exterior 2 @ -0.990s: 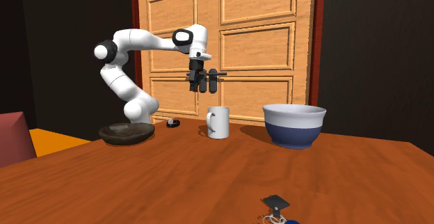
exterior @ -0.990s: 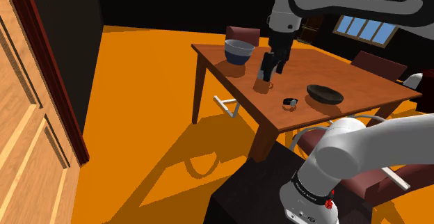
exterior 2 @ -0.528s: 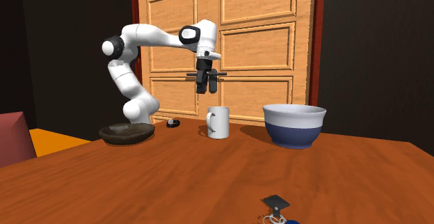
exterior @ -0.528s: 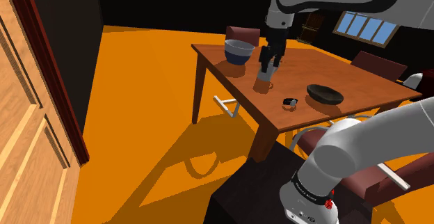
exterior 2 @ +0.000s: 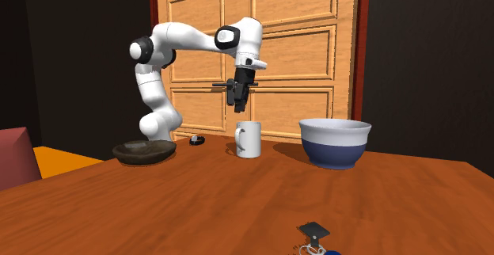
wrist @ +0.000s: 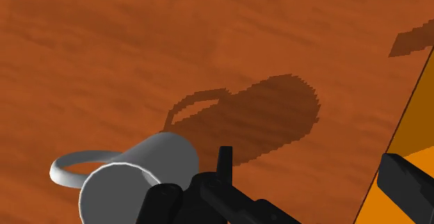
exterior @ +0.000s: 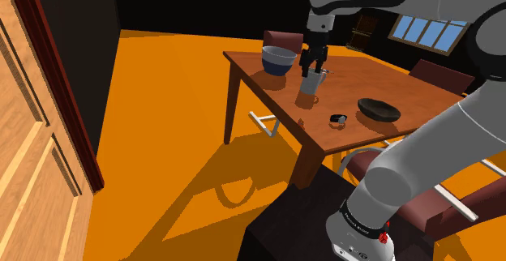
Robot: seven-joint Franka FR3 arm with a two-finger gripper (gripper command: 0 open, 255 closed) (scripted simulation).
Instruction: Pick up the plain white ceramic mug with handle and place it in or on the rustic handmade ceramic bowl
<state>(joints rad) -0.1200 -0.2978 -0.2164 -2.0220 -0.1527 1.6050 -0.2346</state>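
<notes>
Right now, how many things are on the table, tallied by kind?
Bowls: 2 (white-and-blue bowl, dark bowl)
Mugs: 1 (white mug)
Small items: 2 (small dark object, keyring with tag)
Total: 5

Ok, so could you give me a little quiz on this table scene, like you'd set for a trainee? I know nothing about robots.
1. The plain white handled mug stands on the brown wooden table. Where is the all-black two-finger gripper relative to it?
2. True or false: the mug lies on its side.
3. In the second exterior view, what stands to the mug's right?
A) a wide white bowl with a blue base
B) a glass vase
C) a red kettle

Key
1. Just above the mug, not touching it.
2. False: it stands upright.
3. A.
</notes>
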